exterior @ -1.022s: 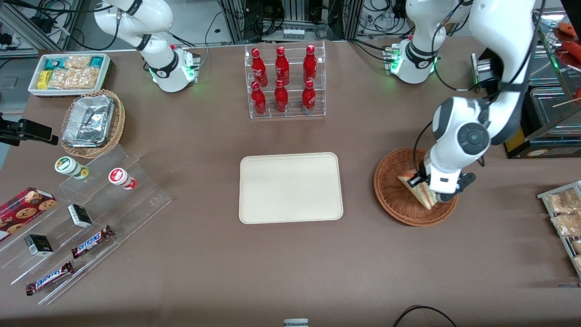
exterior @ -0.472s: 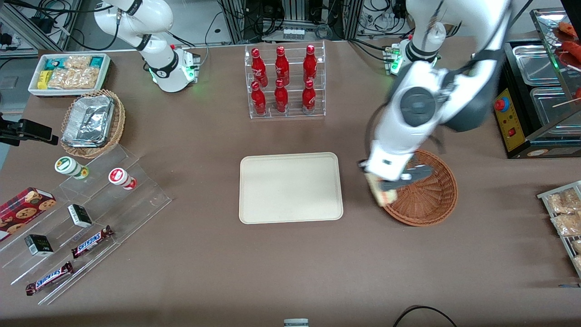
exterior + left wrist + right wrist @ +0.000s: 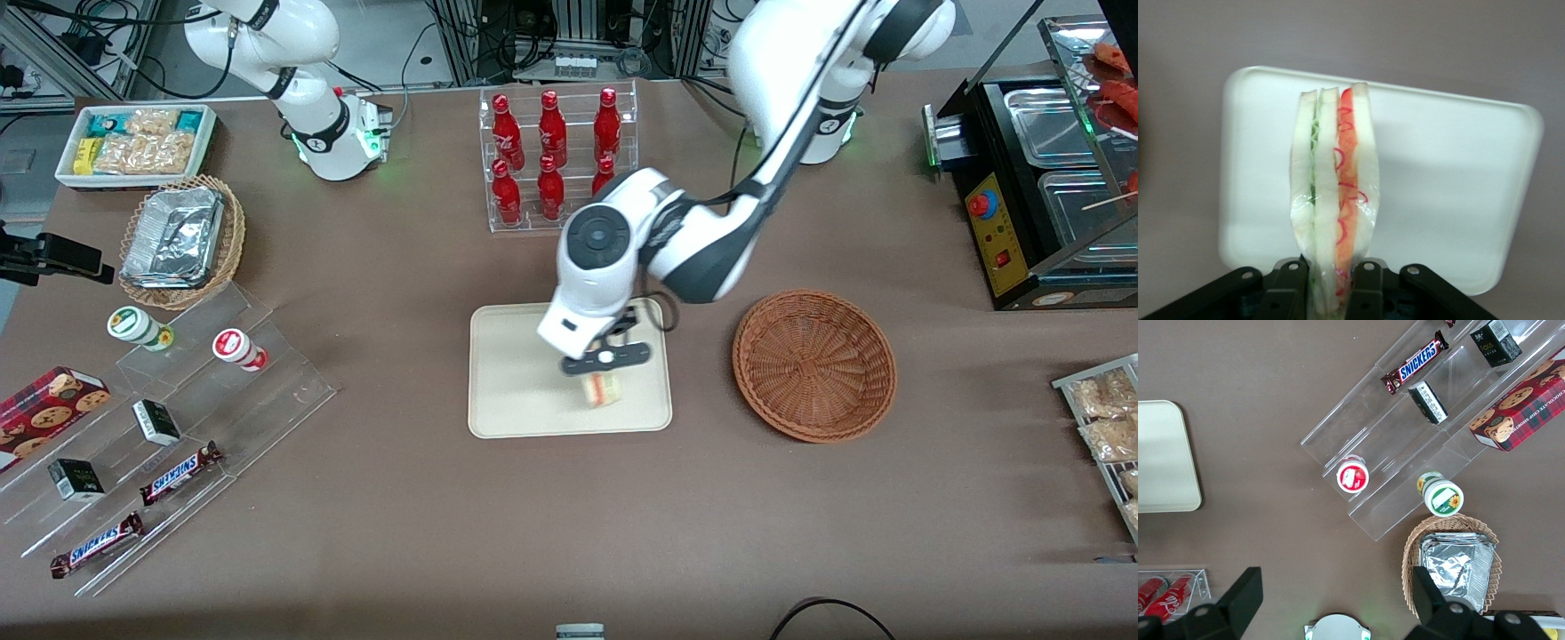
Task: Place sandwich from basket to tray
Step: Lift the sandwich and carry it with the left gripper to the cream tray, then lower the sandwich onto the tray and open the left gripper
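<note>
My left gripper (image 3: 600, 372) hangs over the cream-beige tray (image 3: 516, 373), shut on the sandwich (image 3: 601, 389). In the left wrist view the sandwich (image 3: 1335, 200) is a wrapped wedge of white bread with green and red-orange layers, pinched between the black fingers (image 3: 1365, 293) of the gripper (image 3: 1327, 293), its tip pointing out over the tray (image 3: 1451, 173). The reddish-brown wicker basket (image 3: 813, 364) stands empty beside the tray, toward the working arm's end of the table.
An acrylic rack of red bottles (image 3: 558, 160) stands farther from the front camera than the tray. Stepped acrylic shelves with snacks (image 3: 151, 427), a tan wicker basket with a foil container (image 3: 180, 240) and a white bin of packets (image 3: 135, 142) lie toward the parked arm's end.
The gripper has lifted the sandwich out of the basket and carried it sideways to above the tray. The basket now holds nothing.
</note>
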Robot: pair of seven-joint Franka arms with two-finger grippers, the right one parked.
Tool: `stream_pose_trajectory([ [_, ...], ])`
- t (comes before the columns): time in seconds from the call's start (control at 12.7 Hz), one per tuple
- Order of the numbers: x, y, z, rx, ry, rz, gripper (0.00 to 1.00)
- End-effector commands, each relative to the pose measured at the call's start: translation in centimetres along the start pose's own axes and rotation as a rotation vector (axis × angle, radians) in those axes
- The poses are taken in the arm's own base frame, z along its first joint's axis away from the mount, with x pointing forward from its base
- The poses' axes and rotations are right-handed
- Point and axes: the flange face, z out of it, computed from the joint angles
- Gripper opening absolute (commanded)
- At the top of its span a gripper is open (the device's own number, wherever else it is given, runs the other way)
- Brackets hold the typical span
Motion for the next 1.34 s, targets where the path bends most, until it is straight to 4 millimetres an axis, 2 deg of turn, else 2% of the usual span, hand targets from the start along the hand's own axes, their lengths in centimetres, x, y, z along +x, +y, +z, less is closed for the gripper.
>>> stream_pose_trajectory([
  [0.0,-0.2,2.4,2.6,-0.047,0.049,0.091,0.0],
  [0.24,-2.3,3.4,7.2,-0.005,0.015,0.171,0.0],
  [0.39,-2.9,3.0,9.9,0.048,0.012,0.19,0.0],
  [0.71,-4.3,2.3,12.1,0.098,-0.02,0.213,0.0],
  [0.79,-4.4,2.3,12.2,0.097,-0.023,0.209,0.56],
  [0.87,-4.8,2.6,11.9,0.1,-0.019,0.208,1.0],
  [1.02,-4.5,2.6,10.0,0.107,-0.015,0.173,1.0],
  [1.18,-3.6,2.5,4.5,0.068,0.017,0.151,1.0],
  [1.26,-2.6,1.8,1.6,0.054,0.032,0.13,1.0],
])
